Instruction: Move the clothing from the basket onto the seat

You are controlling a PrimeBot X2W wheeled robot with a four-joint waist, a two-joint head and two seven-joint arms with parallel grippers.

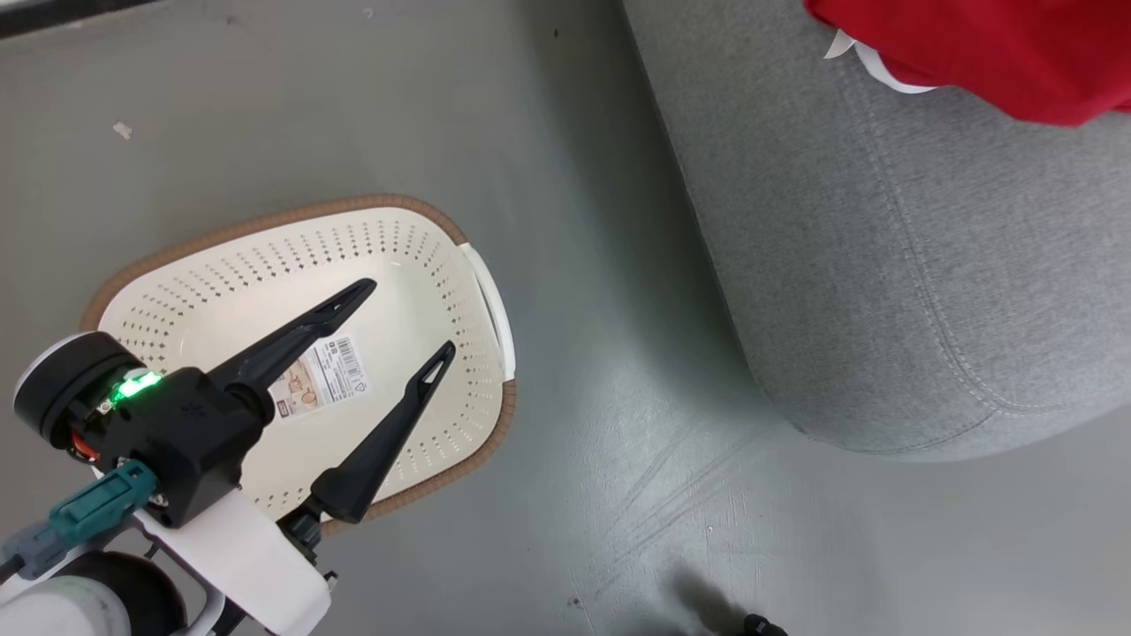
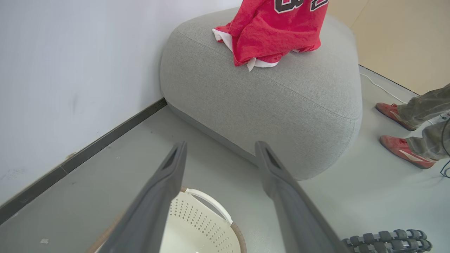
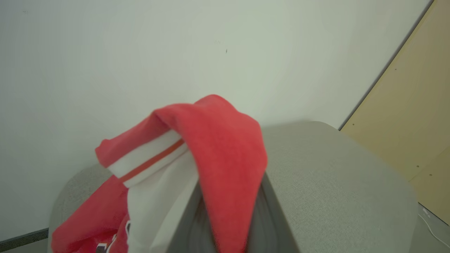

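Left claw (image 1: 411, 315) hangs over the basket (image 1: 265, 221), its two dark fingers spread wide with nothing between them. In the left wrist view this claw (image 2: 220, 144) points across the basket (image 2: 197, 225) toward the seat (image 2: 263, 105). The basket stands on the grey floor (image 1: 601, 353), and all that lies on its bottom is a paper label (image 1: 322, 375). Its white handle (image 1: 490, 300) faces the seat (image 1: 884, 265), which stands near it with a strip of floor between them.

On top of the seat, toward its far side, lies the clothing (image 2: 277, 35), a rumpled red heap with white trim and part of a black-and-white numeral showing. Its upper part runs out of the top of the left wrist view. From the head, a corner of the clothing (image 1: 972, 44) shows at the seat's upper edge.

The right claw (image 3: 230, 182) is over the seat (image 3: 334, 175), its fingers close together and gripping a fold of the clothing (image 3: 225, 147). Red cloth drapes over the fingertips, and a white band with a red stripe hangs to one side. More red cloth lies lower on the seat.

Behind the seat rises a pale wall (image 2: 70, 70) with a dark baseboard (image 2: 105, 140). To the right of the seat stand a person's feet in red shoes (image 2: 404, 149).
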